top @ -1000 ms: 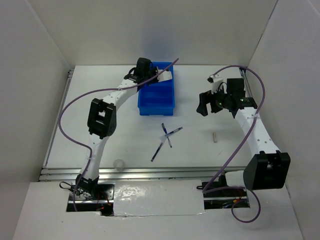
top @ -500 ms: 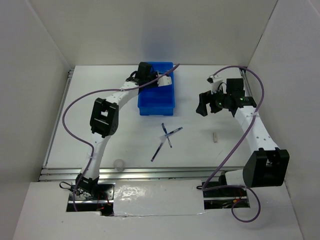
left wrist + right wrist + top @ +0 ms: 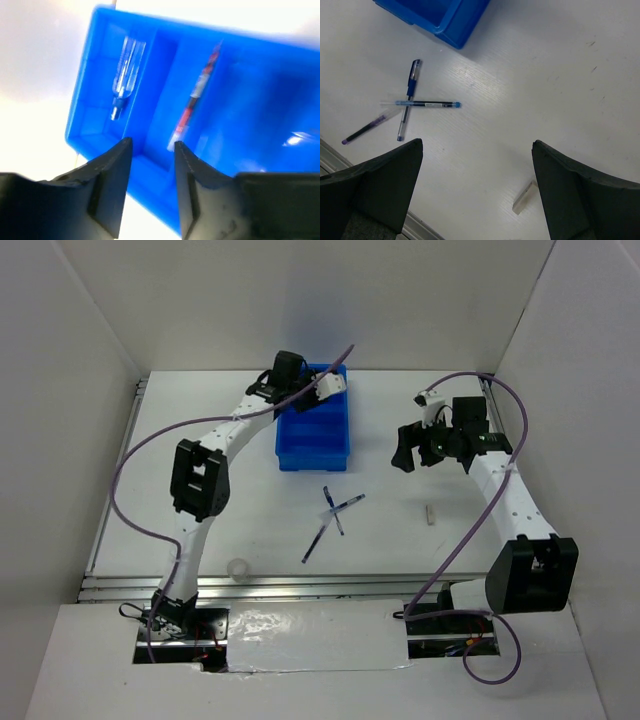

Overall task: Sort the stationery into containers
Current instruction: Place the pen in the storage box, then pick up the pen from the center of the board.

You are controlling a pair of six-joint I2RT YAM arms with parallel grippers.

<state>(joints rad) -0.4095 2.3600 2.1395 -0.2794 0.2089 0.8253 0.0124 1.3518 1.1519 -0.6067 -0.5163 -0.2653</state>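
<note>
**Left wrist view: tube and red pen lie in the tray, pens lie outside it**

Left wrist view looks down into the blue tray (image 3: 85, 95), which is blurred here. A clear blue-capped tube (image 3: 126, 70) lies lengthwise in the narrow compartment along one outer wall. A red pen (image 3: 192, 102) lies lengthwise in the next compartment, with a divider wall between the two. The wider part of the tray shows only a bright glint, and I cannot tell what it is.

The left gripper (image 3: 151, 146) hangs over the tray's edge. Its jaws stand a little apart with nothing between them. From above, this gripper sits over the far end of the tray, which stands toward the back of the tabletop (image 3: 270, 525).

The right gripper (image 3: 476, 144) hovers above bare tabletop, its jaws spread wide and empty. Below it lie three thin pens (image 3: 427, 104), two of them crossed and the third just beside them, all near the tray's near corner but apart from it. A white eraser stub (image 3: 525, 197) lies well apart from the pens, on the right arm's side. A faint clear tape ring (image 3: 238, 568) sits near the front edge of the tabletop, close to the left arm.
</note>
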